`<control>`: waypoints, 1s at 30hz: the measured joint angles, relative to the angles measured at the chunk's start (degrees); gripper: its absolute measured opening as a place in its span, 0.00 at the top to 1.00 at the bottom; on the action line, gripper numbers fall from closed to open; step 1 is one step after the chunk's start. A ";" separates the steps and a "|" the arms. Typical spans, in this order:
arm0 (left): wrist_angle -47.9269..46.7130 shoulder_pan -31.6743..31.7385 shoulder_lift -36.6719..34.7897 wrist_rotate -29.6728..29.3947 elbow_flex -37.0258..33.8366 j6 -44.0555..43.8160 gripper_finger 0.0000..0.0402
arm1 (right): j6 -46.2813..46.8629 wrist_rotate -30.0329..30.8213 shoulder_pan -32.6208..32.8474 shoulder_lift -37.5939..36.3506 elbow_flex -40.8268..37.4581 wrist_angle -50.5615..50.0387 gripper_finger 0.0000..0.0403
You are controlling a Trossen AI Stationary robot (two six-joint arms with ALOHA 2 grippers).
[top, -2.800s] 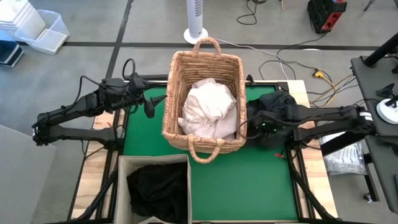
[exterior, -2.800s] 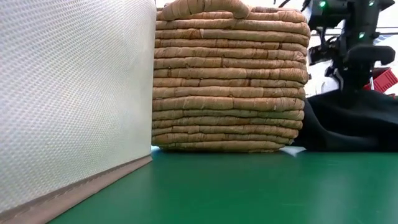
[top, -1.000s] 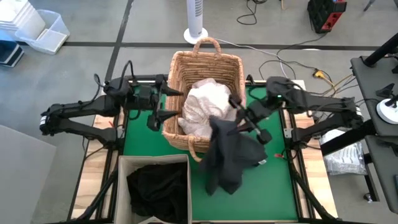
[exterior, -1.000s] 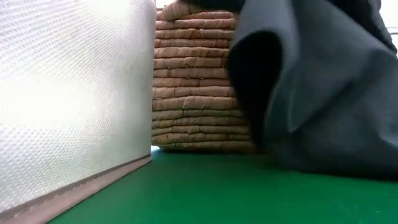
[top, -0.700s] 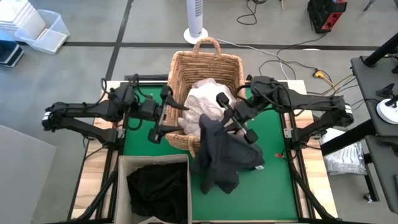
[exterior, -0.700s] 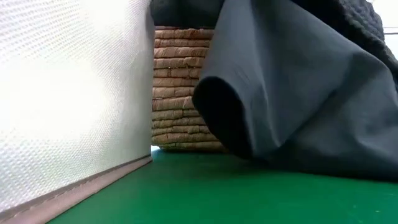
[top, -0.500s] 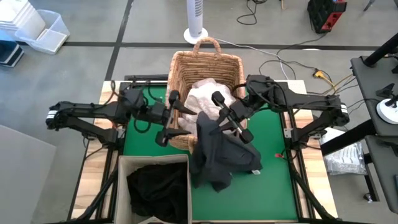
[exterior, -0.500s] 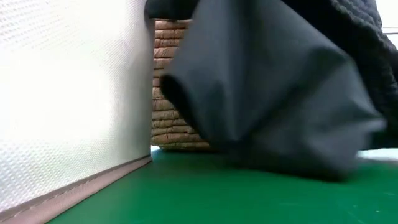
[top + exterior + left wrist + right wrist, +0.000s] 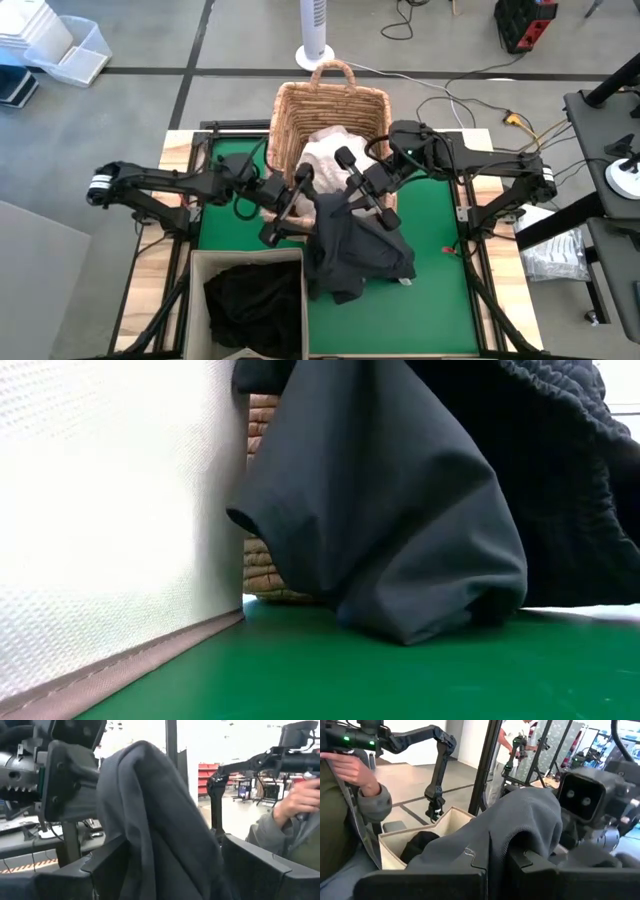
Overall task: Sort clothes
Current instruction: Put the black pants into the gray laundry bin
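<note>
The right gripper [image 9: 337, 203] fingers stay clenched on the dark garment [image 9: 352, 250], now carried from the counter's right side to the wicker basket's [image 9: 330, 85] front; the left gripper [image 9: 293, 200] fingers, spread, have closed in beside it, likely for a handover toward the fabric bin [image 9: 200, 262].

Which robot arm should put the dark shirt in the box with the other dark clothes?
Probably the right. Its right gripper is already shut on the dark garment, which hangs beside the fabric bin. The left gripper is open next to it, holding nothing.
</note>
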 joint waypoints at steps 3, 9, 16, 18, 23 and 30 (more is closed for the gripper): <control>3.94 0.02 1.99 -0.26 0.00 -2.14 0.28 | -1.80 1.73 0.02 0.07 0.00 0.00 0.97; 8.10 0.03 4.57 -3.97 0.00 -5.06 0.28 | -6.02 10.00 0.09 0.35 0.09 -1.25 0.97; 7.53 0.00 5.57 -10.66 0.00 -5.62 0.30 | -6.27 10.99 0.46 0.44 0.07 -1.46 0.97; 7.48 0.00 6.29 -10.76 -0.02 -5.79 0.33 | -6.33 10.97 0.48 0.44 0.07 -1.42 0.97; 8.60 -0.04 8.56 -11.13 -0.02 -5.06 0.52 | -5.78 10.79 0.48 0.44 0.04 -2.57 0.97; 8.78 -0.39 9.46 -11.16 -0.07 -3.92 0.94 | 1.86 10.93 0.63 -0.45 -0.02 -5.41 0.79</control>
